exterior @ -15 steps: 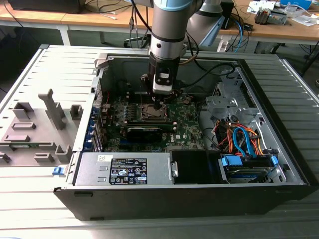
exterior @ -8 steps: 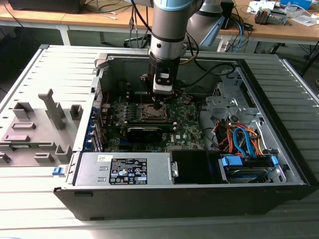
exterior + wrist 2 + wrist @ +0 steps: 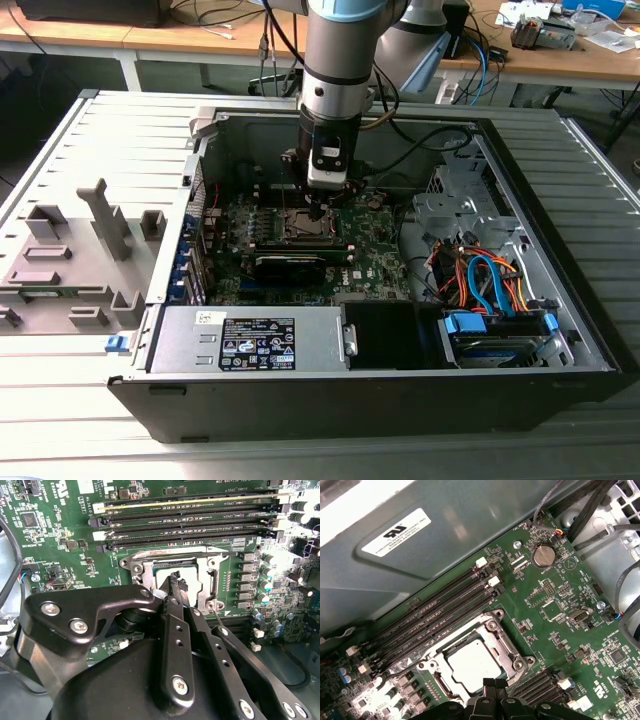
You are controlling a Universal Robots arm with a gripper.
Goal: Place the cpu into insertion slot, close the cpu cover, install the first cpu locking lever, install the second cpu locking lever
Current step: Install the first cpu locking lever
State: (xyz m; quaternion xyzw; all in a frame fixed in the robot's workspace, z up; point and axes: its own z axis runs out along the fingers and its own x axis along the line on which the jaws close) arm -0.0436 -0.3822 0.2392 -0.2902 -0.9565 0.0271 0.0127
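The insertion slot [image 3: 492, 630] is a square silver metal frame on the green motherboard, also seen in the exterior view [image 3: 298, 226]. The cpu [image 3: 470, 662] lies flat inside it, silver top showing, with the cover frame lying down around it. A thin metal lever [image 3: 437, 641] runs along the slot's side nearest the memory slots. My gripper [image 3: 495, 684] is shut, its black fingertips pressed together with nothing seen between them. It hangs just over the slot's edge [image 3: 176, 580], partly hiding the slot [image 3: 202, 565], and points straight down in the exterior view [image 3: 318, 212].
Black memory slots [image 3: 435, 612] run beside the socket, and a long black card [image 3: 290, 263] lies in front of it. The open case has a power supply [image 3: 250, 340] at the front, and a drive bay with orange and blue cables [image 3: 490, 285] at the exterior view's right.
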